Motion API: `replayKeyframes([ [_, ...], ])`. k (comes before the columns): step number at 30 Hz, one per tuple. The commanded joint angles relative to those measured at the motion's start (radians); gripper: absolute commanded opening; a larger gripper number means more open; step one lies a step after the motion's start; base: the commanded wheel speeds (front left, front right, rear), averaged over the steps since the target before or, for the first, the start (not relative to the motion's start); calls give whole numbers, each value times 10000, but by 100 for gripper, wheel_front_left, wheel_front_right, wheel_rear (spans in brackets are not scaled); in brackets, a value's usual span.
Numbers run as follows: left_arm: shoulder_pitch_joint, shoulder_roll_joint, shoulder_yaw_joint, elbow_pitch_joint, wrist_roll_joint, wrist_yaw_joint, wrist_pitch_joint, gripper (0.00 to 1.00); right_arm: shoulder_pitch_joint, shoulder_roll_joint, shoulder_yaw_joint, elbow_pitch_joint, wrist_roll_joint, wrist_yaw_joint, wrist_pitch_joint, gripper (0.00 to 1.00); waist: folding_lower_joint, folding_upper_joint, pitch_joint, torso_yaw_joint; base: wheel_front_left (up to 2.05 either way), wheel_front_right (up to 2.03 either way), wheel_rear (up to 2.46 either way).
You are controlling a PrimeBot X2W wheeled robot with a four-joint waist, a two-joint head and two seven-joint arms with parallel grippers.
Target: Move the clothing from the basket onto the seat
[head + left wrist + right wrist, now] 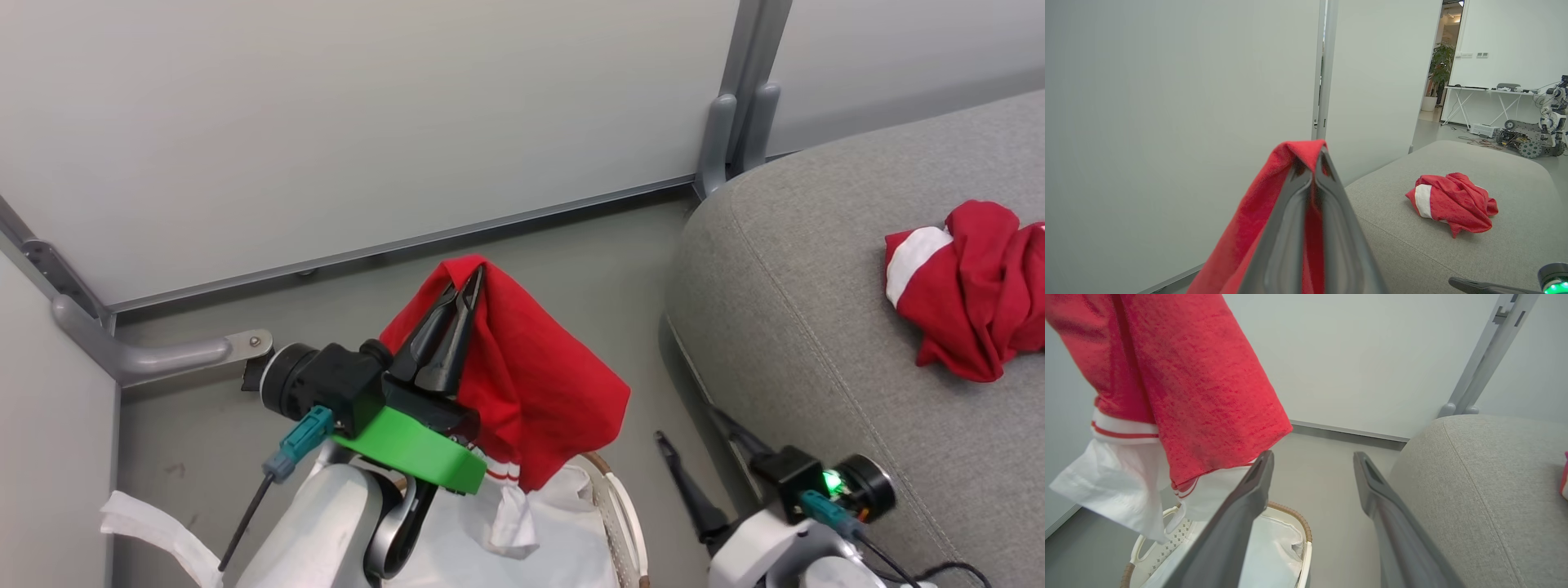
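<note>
Two soft red garments: the striped-hem garment (539, 384) hangs pinched by the left gripper (465, 279) above the oval, woven-rimmed basket (1292, 513); the crumpled garment (967, 294) lies on the grey woven sofa (816, 327). Right gripper (1313, 456) spread.

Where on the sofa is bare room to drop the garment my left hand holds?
The sofa is bare from its rounded end beside the basket across to the crumpled red garment, and on the near side of it. Only that garment's spot is crowded.
</note>
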Motion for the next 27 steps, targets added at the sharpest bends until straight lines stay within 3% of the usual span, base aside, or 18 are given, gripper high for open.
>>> replayKeyframes([
  [1, -44, -19, -10, -13, -6, -34, -3, 0, -260, -219, 463, -107, 145, -10, -4, 100, 1, 0, 27, 39, 0, 0, 0],
  [12, 58, -62, -225, 240, -99, -34, -5, 0, -2751, -1883, 4302, -484, 1767, -10, -4, 100, 1, 0, 89, 263, 0, 0, 0],
  [27, -146, -182, -861, 310, -226, -34, -3, 0, -4171, -1280, 4977, 627, 1543, -10, -4, 100, 1, 0, 174, 644, 0, 0, 0],
])
